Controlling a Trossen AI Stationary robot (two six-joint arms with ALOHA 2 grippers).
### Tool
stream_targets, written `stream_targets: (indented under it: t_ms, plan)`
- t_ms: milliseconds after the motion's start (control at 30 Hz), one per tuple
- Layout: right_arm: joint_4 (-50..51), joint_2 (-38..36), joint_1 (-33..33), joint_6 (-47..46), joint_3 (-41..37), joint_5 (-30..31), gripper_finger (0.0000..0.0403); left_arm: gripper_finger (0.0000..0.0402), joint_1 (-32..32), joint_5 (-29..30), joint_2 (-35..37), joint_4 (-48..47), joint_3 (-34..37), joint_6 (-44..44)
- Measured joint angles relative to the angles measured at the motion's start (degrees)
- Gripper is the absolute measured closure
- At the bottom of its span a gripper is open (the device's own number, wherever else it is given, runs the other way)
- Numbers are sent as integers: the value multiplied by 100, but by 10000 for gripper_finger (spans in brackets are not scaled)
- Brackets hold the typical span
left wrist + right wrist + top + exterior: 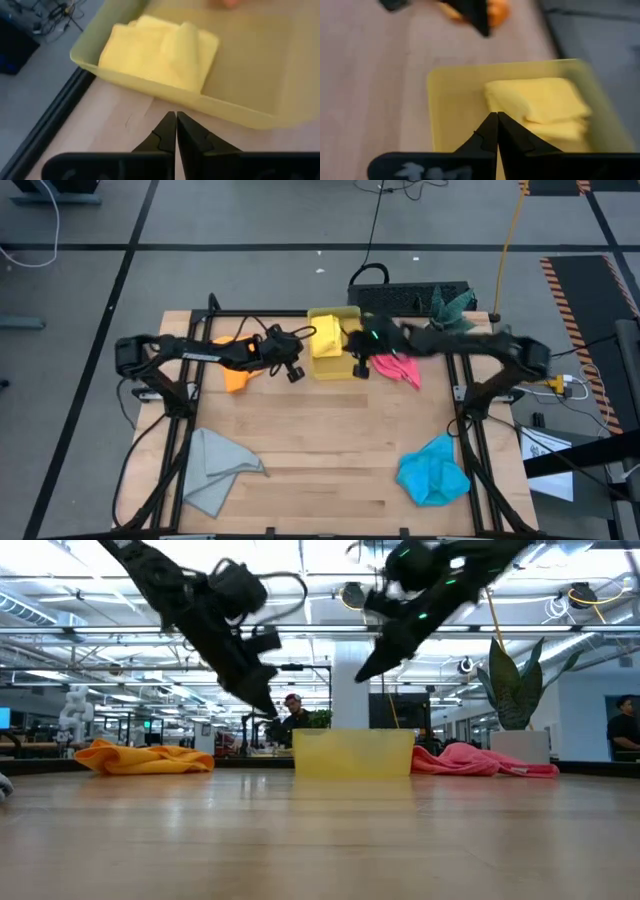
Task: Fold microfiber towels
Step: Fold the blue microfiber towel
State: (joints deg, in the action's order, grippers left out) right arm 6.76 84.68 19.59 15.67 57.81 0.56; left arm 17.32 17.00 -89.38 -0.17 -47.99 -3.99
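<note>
A folded yellow towel [160, 55] lies inside the translucent yellow bin [346, 314] at the table's far middle. My left gripper [176, 116] hovers shut just left of the bin, above the bare wood. My right gripper [497, 116] hovers shut over the bin's near right part, pointing at the towel [545, 107]. An orange towel [237, 376] lies crumpled at the far left, a pink one [398, 368] right of the bin, a grey one [215, 470] at the near left and a blue one [432, 472] at the near right. All rest on the tabletop.
A green-leaved plant [446, 304] in a white pot stands at the far right corner, beside a dark box [405, 296] behind the bin. The wood between the bin and the two near towels is bare. A black frame runs along the table's edges.
</note>
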Motion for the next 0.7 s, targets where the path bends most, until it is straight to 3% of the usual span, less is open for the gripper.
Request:
stream_targets:
  t_ms: [67,200,367,467,533,633,700]
  plan:
    - [-321,-538,-527,-315,-631,881,403,383,-170,16,214,-30,-2,-8]
    - [-367,-1385,-1815,-1077,-1437,2000,403,383,-703,21,494,-7,-10,195]
    - [-180,-1837,-3552,-1871,-1824,3264,403,382,-1618,21,504,367,-7,307]
    - [-133,-1873,-4328,-1990,-1822,3254,403,382,-2194,19,452,600,-4,293]
    - [24,-1872,-4699,-2115,-1804,2939,403,383,-2540,18,457,750,-4,251]
    - [1040,-1866,-5144,-2685,-1489,2198,403,382,-2952,6,459,785,-7,155]
    - [2047,-1866,-5379,-3393,-1082,2010,403,382,-3155,8,458,836,-4,155]
